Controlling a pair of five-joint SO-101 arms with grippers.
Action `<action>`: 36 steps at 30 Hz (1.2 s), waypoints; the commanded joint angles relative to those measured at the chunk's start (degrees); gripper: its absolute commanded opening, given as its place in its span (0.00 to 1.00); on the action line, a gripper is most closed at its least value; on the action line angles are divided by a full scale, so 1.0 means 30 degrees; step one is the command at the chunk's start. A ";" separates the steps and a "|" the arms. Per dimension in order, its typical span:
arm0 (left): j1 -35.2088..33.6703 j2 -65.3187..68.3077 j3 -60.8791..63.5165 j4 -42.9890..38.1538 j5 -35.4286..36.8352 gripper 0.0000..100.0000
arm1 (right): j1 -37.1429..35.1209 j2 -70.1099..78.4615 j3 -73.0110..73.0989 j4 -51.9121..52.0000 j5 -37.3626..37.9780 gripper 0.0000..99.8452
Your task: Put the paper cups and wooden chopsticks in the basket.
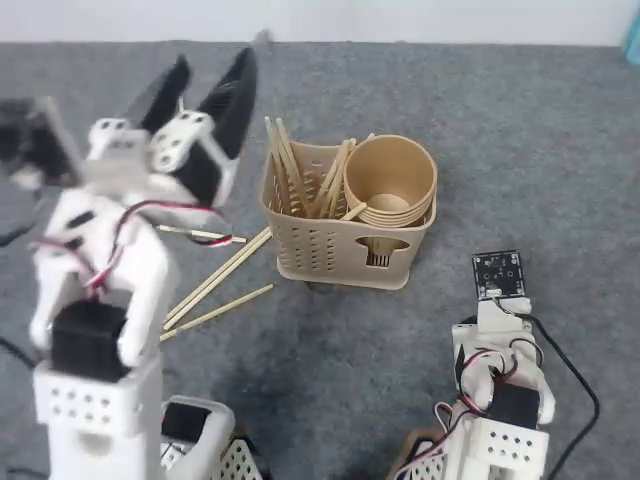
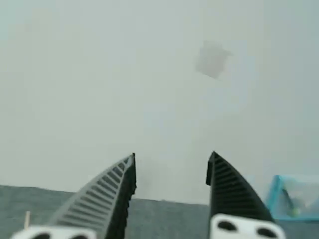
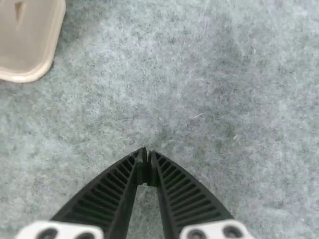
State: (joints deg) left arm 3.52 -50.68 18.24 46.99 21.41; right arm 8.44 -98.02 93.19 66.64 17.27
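Where the left arm (image 1: 100, 270) crosses, loose chopsticks (image 1: 228, 267) partly hidden

The left claw (image 2: 173, 155) stands spread against a pale wall (image 2: 99, 74).

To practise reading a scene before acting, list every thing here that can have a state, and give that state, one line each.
Left gripper: open, empty, raised and pointing level.
Right gripper: shut, empty, above the carpet.
Basket: upright, partly filled.
Paper cups: nested, upright in the basket.
Chopsticks in basket: standing, leaning.
Loose chopsticks: lying on the carpet beside the basket.
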 commanded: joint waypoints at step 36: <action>-0.7385 2.3941 -0.4381 -0.9231 0.0264 0.22 | -0.0015 -0.0220 -0.0176 0.0220 0.0147 0.01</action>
State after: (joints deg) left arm -20.57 17.19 8.13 25.54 24.57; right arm 8.44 -98.02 93.19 66.64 17.27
